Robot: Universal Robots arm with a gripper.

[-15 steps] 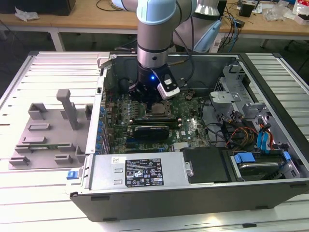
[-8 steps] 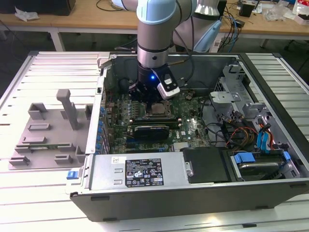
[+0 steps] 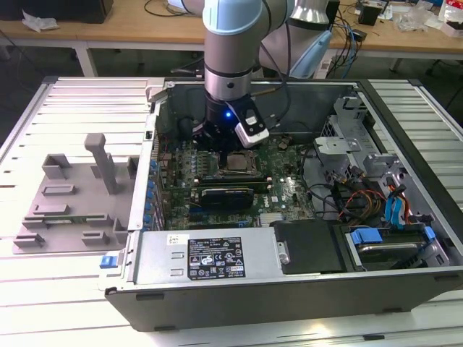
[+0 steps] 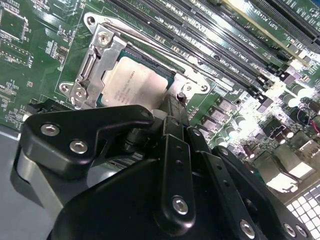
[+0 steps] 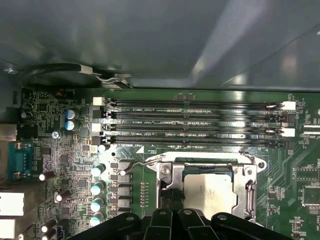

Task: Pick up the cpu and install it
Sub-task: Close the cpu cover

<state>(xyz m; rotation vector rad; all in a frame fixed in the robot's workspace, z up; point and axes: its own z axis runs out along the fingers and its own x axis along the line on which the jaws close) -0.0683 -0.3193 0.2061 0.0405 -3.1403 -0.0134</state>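
The cpu (image 4: 135, 82) lies flat in the motherboard socket, its silver-grey top facing up inside the metal socket frame (image 4: 95, 65). It also shows in the first wrist view as the cpu (image 5: 210, 192), and in the exterior view as the cpu (image 3: 235, 162) below the arm. My gripper (image 4: 172, 106) hangs just above the socket's edge beside the chip, shut with nothing between its fingers. In the first wrist view the gripper (image 5: 170, 196) reaches the socket frame's side, next to the thin wire lever (image 5: 142, 163).
The open computer case (image 3: 217, 296) lies on a slatted table. Memory slots (image 5: 195, 122) run along one side of the socket, capacitors (image 5: 97, 170) along another. A grey plastic fixture tray (image 3: 69, 206) sits at the exterior view's left. Drive bays and cables (image 3: 362, 195) fill the case's right.
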